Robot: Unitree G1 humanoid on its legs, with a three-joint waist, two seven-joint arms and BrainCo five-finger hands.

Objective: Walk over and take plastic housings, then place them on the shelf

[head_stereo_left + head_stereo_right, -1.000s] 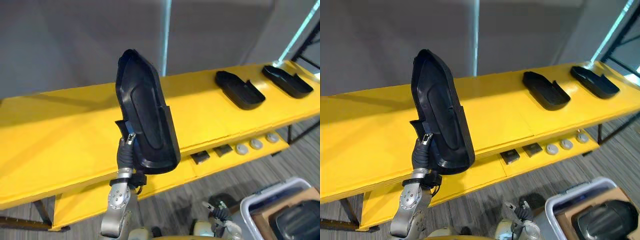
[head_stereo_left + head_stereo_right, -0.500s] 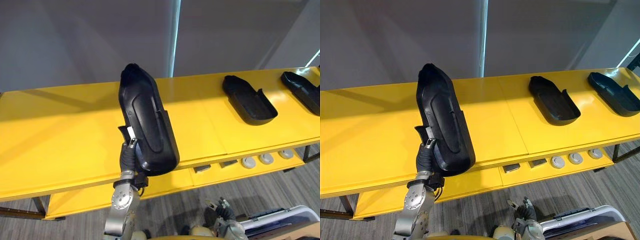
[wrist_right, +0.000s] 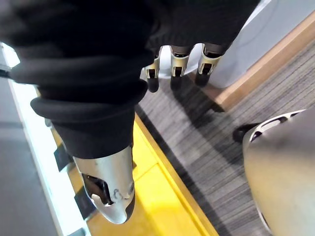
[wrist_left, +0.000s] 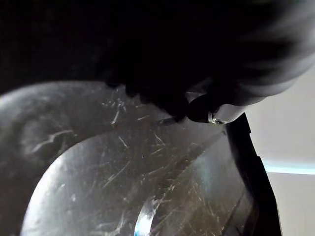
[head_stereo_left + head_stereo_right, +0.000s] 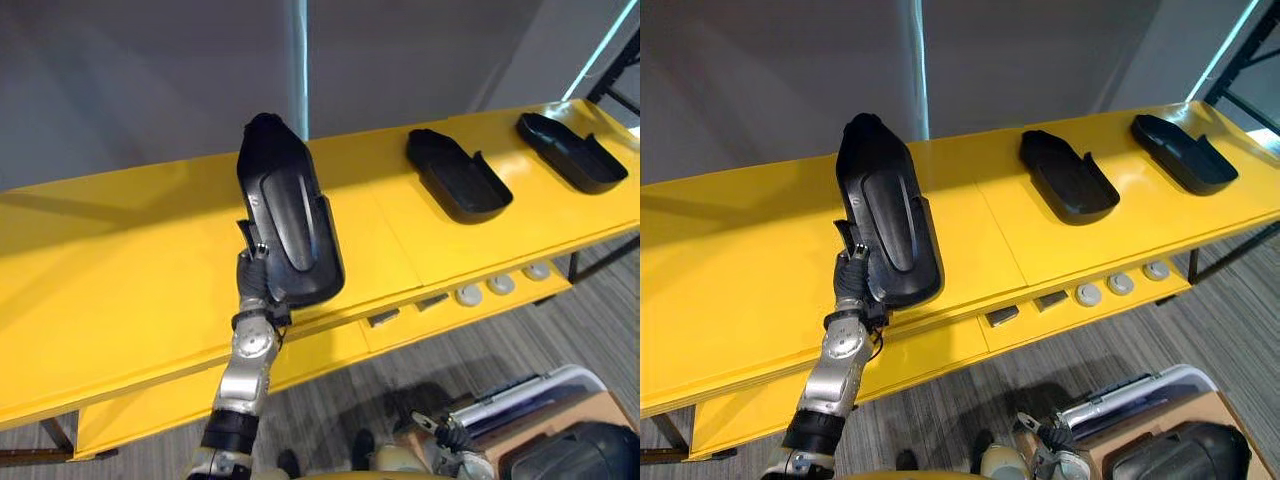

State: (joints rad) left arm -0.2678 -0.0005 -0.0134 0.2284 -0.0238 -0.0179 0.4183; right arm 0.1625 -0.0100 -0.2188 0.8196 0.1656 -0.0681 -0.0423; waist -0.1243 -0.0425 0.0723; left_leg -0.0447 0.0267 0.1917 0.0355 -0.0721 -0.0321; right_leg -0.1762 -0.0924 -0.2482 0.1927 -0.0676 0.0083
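Plastic housing (image 5: 288, 225) stands upright in left hand (image 5: 254, 287), narrow end up.

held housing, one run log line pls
left hand: grips held housing upright at yellow shelf | right hand: open, idle, low | two housings lying on shelf's right

The yellow shelf top (image 5: 120, 250) is bare over its whole left half, from the front edge back to the grey wall (image 5: 150, 80). Its right part is blocked by two lying housings, the nearer housing (image 5: 457, 175) and the far housing (image 5: 570, 152), with a bare yellow strip between them. The held housing (image 5: 288, 225) stands upright in the left hand (image 5: 252, 275) over the shelf's middle front (open yellow on both sides), and small parts (image 5: 485, 290) line the lower shelf (image 5: 330, 350) to the right.
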